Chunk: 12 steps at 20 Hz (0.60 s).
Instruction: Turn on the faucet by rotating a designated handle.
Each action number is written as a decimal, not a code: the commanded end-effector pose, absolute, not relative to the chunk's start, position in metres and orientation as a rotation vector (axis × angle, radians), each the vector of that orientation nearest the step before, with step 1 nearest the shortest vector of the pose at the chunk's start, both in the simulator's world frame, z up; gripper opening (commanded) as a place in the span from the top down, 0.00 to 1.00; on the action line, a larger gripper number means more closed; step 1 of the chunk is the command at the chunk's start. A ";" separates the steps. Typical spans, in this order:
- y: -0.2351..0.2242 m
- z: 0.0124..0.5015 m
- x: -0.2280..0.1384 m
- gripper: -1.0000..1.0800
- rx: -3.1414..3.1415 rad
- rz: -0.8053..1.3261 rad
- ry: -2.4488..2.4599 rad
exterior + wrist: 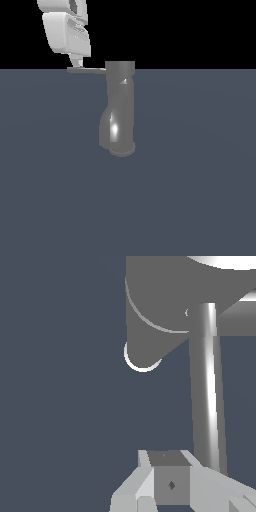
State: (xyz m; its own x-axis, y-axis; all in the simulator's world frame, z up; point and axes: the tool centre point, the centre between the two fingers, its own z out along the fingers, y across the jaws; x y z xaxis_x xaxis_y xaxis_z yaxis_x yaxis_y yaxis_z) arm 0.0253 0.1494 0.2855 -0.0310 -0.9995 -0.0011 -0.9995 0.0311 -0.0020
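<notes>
Your claw (76,64) sits in the upper left of the exterior frame, right at the outer tip of the handle (87,70), whose long axis runs level toward the faucet (120,107) at centre frame. From the wrist view, the handle (206,386) stretches away from the fingers (147,476) to the faucet (160,306). You cannot tell how wide the claw stands or whether it grips the bar.

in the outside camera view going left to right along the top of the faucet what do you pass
Claw → handle → faucet. The claw's tip sits at the handle's outer end on the exterior view's left, and the handle runs rightward into the faucet's top.
</notes>
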 end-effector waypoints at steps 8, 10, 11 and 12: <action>0.148 0.285 -0.002 1.00 -2.186 0.000 2.257; 0.147 0.285 -0.007 1.00 -2.186 0.000 2.257; 0.147 0.285 -0.010 1.00 -2.186 0.000 2.257; 0.147 0.285 -0.013 1.00 -2.185 0.000 2.257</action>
